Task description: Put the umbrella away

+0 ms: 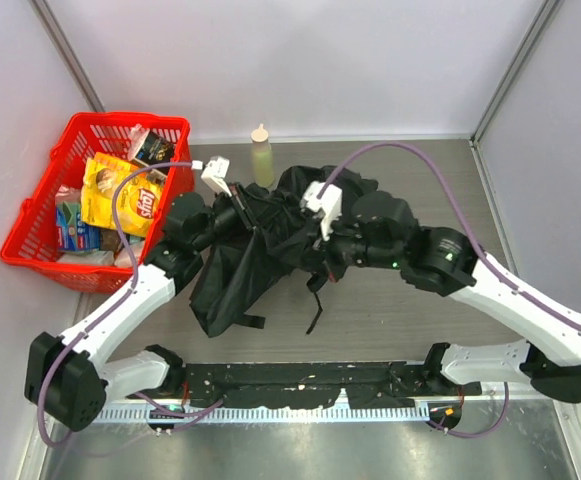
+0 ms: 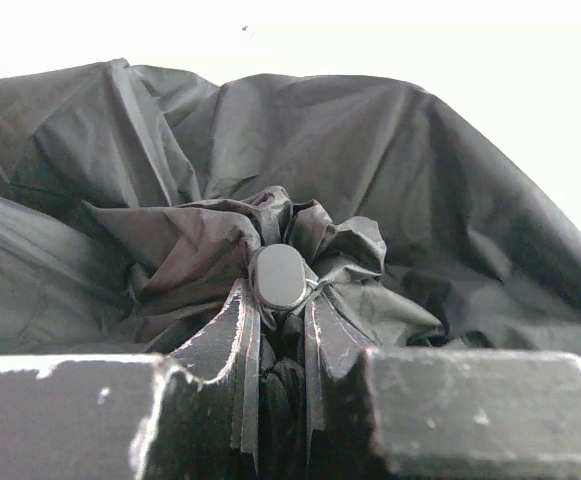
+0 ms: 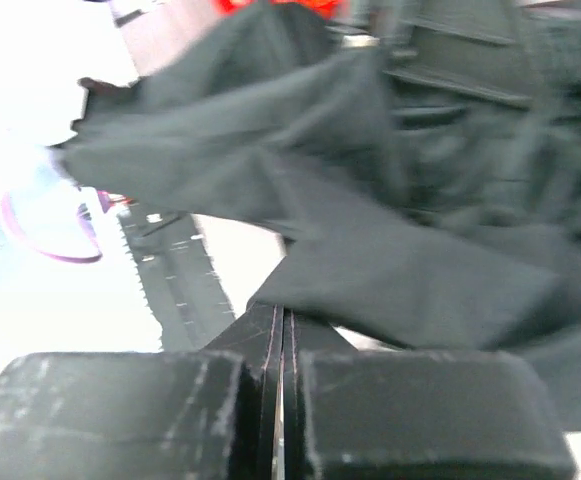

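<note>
The umbrella (image 1: 242,268) hangs as a crumpled bundle of black fabric above mid-table, a strap trailing off its near edge. My left gripper (image 1: 234,206) reaches into its left side. In the left wrist view the left gripper (image 2: 280,300) is shut on bunched fabric just below the umbrella's round black end cap (image 2: 280,276). My right gripper (image 1: 320,255) sits over the bundle's right side. Seen from the right wrist, the right gripper (image 3: 284,312) has its jaws pressed together, and a fabric corner (image 3: 390,270) reaches its tips. I cannot tell whether fabric is pinched there.
A red basket (image 1: 42,200) full of snack packets stands at the left. A small pale bottle (image 1: 261,156) stands behind the umbrella. A black toothed rail (image 1: 300,380) runs along the near edge between the arm bases. White walls close the back and sides.
</note>
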